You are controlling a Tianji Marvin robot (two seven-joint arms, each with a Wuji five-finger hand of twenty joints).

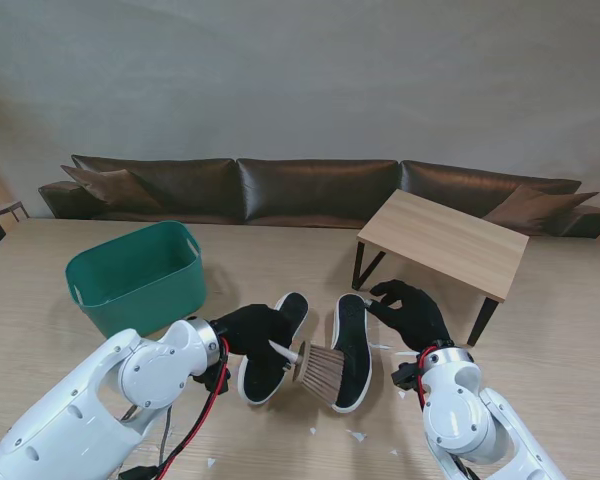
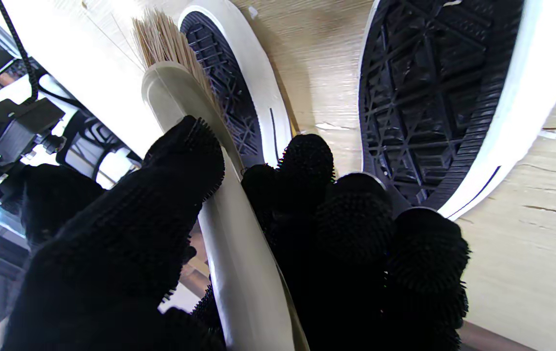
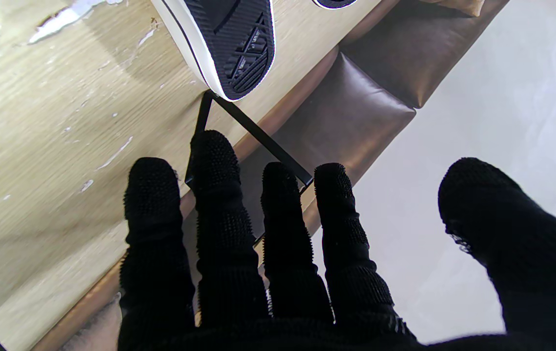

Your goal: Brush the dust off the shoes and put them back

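Two black shoes with white rims lie soles up on the table, side by side: the left one [image 1: 262, 376] [image 2: 434, 97] and the right one [image 1: 352, 320] [image 2: 229, 83] [image 3: 239, 44]. My left hand [image 1: 250, 330] is shut on the white handle of a brush [image 1: 320, 368] [image 2: 224, 234]. Its tan bristles [image 2: 166, 39] rest across the near half of the right shoe's sole. My right hand [image 1: 410, 312] is open with fingers [image 3: 219, 195] spread, hovering beside the far end of the right shoe and holding nothing. It does not touch the shoe.
A green basket [image 1: 140, 275] stands at the far left. A small wooden side table [image 1: 445, 240] with black legs [image 3: 253, 131] sits just beyond my right hand. Behind is a brown sofa [image 1: 320, 190]. White scraps [image 1: 358, 435] lie on the table near me.
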